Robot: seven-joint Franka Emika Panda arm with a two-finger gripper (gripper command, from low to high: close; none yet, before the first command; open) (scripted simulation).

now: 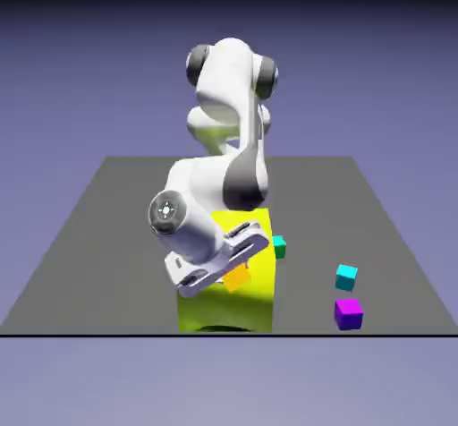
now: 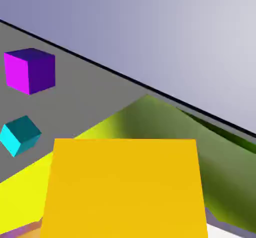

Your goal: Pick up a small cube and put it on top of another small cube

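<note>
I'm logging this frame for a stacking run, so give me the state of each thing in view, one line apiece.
gripper: tilted, shut on the small orange cube.
small orange cube: held off the table, in front of the big yellow cube.
big yellow cube: resting on the table, not held.
small cyan cube: loose on the table, turned askew.
small purple cube: loose on the table, nothing on top.
small green cube: on the table, partly hidden.

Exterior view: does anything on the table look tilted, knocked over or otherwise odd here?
Only the small orange cube: it hangs tilted in the end effector, in front of the big yellow cube. The small cyan cube, purple cube and green cube rest on the table.
</note>
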